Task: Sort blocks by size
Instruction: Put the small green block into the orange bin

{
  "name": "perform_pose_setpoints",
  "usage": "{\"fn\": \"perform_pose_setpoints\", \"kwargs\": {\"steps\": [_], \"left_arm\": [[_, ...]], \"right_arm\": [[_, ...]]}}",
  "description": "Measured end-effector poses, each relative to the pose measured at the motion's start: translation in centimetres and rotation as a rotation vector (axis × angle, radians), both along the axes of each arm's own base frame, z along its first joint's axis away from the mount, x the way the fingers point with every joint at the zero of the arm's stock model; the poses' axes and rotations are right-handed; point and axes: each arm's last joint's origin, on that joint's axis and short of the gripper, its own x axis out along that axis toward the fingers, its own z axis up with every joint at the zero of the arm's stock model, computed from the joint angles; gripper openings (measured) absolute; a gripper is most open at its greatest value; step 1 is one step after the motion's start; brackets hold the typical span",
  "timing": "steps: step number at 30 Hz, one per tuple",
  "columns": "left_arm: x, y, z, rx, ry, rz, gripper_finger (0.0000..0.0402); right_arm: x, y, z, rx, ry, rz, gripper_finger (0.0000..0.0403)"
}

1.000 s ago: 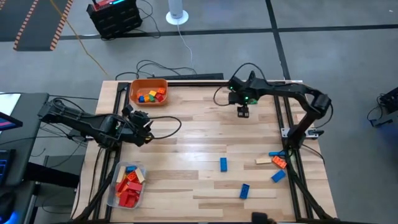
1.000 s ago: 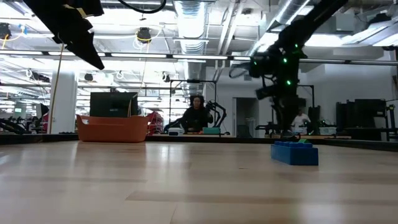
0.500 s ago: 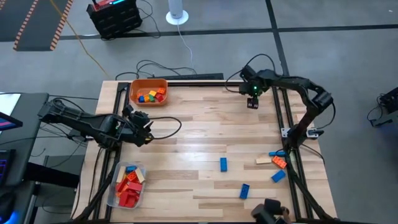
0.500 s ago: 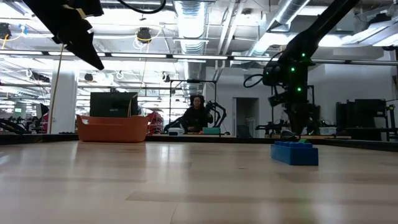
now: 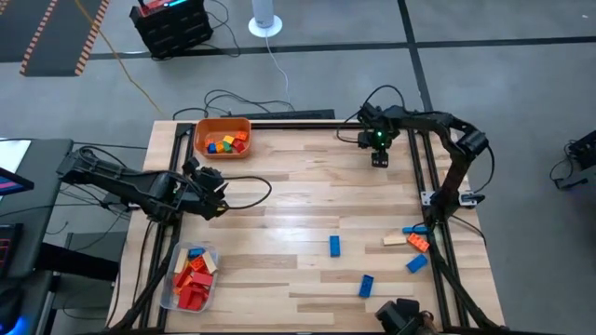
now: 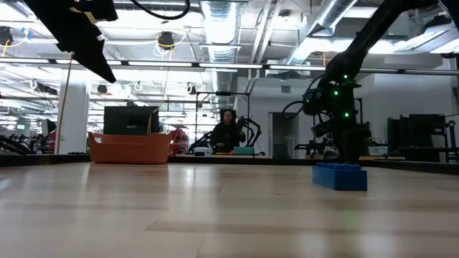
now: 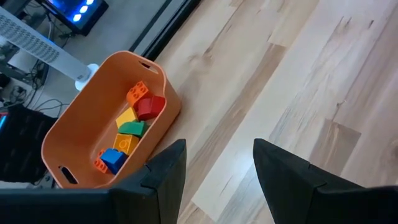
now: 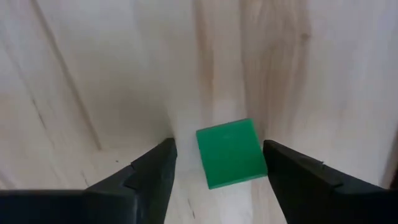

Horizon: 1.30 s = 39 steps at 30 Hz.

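Right fingers (image 8: 214, 171) — open, straddling green block (image 8: 231, 152); left fingers (image 7: 214, 171) — open, empty

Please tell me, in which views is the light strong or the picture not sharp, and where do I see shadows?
Low view: bright ceiling lights, the near table blurred. Right wrist view: soft shadow beside the green block between the open fingers. Left wrist view: the orange bin is sharp, the fingers dark. High view: even light.

the right gripper (image 5: 379, 160) hides the green block (image 8: 231, 153) from above.
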Motion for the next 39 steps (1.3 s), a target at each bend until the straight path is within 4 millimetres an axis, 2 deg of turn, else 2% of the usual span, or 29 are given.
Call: {"fn": "perform_pose_setpoints", "kwargs": {"steps": [4, 9, 14, 17, 22, 29, 35, 39], "left_arm": [[-0.1, 0.0, 0.0, 0.002, 0.009, 0.000, 0.0180], [-0.1, 0.0, -0.1, 0.004, 0.018, 0.000, 0.0180], [-0.1, 0.0, -0.1, 0.004, 0.018, 0.000, 0.0180], [-0.1, 0.0, -0.1, 0.004, 0.018, 0.000, 0.0180], [-0.1, 0.0, -0.1, 0.004, 0.015, 0.000, 0.0180], [0.1, 0.0, 0.1, -0.004, -0.015, 0.000, 0.0180], [0.2, 0.0, 0.1, -0.007, -0.021, 0.002, 0.0180], [0.2, 0.0, 0.1, -0.010, -0.027, 0.006, 0.0180]], "right_arm": [[-0.1, -0.3, -0.6, 0.005, 0.031, 0.005, 0.0232], [0.0, -0.2, -0.8, -0.007, 0.070, 0.015, 0.0156], [0.3, 0.2, -0.8, -0.011, 0.099, 0.011, 0.0154], [1.3, 0.8, -0.3, -0.016, 0.098, -0.009, 0.0154], [4.7, 2.9, 1.2, -0.030, 0.015, 0.087, 0.0158], [11.2, 6.7, 3.1, -0.128, -0.231, 0.279, 0.0158], [16.5, 9.3, 6.9, -0.151, -0.612, 0.298, 0.0160], [18.8, 10.2, 10.0, -0.168, -0.838, 0.259, 0.0159]]}}
